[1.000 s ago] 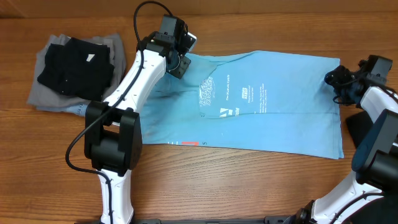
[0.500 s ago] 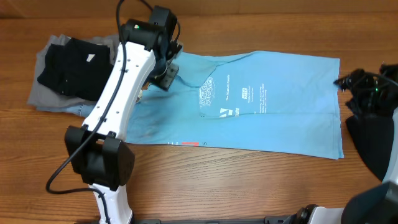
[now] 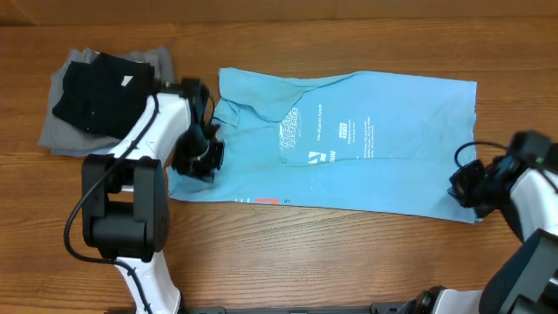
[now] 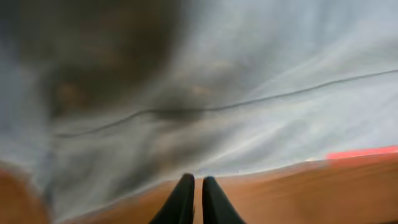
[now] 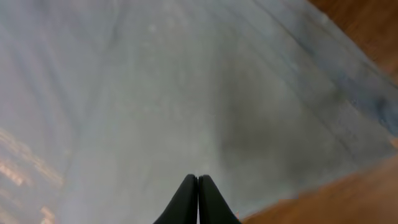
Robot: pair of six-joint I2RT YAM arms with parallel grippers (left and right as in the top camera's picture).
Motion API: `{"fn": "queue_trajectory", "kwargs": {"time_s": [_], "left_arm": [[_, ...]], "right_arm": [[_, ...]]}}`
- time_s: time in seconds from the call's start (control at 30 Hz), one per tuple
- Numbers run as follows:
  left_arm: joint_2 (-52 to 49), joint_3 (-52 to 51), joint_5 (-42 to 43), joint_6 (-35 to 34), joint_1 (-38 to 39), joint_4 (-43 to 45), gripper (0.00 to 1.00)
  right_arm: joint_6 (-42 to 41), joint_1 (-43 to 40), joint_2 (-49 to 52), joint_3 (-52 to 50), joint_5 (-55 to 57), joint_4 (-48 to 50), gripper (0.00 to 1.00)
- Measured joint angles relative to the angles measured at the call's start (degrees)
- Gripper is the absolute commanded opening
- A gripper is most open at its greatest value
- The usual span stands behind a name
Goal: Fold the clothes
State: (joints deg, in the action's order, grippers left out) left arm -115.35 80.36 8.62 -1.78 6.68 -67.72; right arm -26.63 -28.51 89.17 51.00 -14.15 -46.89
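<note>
While blue shirt (image 3: 366,148) lies spread on table (image 3: 349,262), L claw (image 4: 194,180) sits pinched narrow at its near-left corner, R claw (image 5: 198,179) closed at near-right; can't tell if cloth's caught.

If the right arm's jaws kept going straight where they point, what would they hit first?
Most likely the light sky-blue fabric shirt: the right gripper, jaws shut, points onto its cloth, though depth is unclear.

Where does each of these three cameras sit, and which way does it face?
Overhead: above the table, facing down at the shirt, dark pile, left arm and right arm.
Left wrist: on the left arm, facing past its closed jaws at the shirt's hem.
Right wrist: on the right arm, facing past closed jaws at the shirt's corner.
Shared: all show the shirt.
</note>
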Motion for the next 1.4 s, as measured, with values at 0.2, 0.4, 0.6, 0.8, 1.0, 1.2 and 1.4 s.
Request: {"fn": "queue_trajectory", "kwargs": {"time_s": [0.2, 0.4, 0.6, 0.8, 1.0, 1.2, 1.4], "left_arm": [[3.6, -11.2, 1.5, -3.3, -0.5, 15.0, 0.05], [5.4, -13.8, 1.9, -5.9, -0.8, 17.1, 0.04], [5.1, -14.4, 2.4, -7.3, -2.2, 8.9, 0.04], [4.8, -16.7, 0.3, -7.3, -7.4, 1.7, 0.04], [10.7, -17.4, -5.5, -7.3, -10.1, -2.4, 0.14], [24.0, -16.9, -4.0, -5.4, -9.1, 0.5, 0.3], [28.4, -13.9, 3.2, 0.9, 4.0, 16.4, 0.54]], "right_arm": [[-4.2, 0.0, 0.2, -10.3, 0.1, 15.5, 0.04], [-9.3, -0.5, -2.5, -14.9, 1.2, 20.3, 0.04], [-13.3, -5.4, -4.0, -12.4, 7.0, 3.8, 0.04], [-13.0, -8.6, -4.6, -11.5, 13.8, -4.3, 0.07], [-9.6, -8.8, -6.6, -9.4, 15.6, -5.0, 0.27], [-2.3, -9.0, -7.8, -3.8, 5.2, -4.7, 0.46], [3.2, -9.0, -7.8, 5.3, -10.4, -2.2, 0.54]]}}
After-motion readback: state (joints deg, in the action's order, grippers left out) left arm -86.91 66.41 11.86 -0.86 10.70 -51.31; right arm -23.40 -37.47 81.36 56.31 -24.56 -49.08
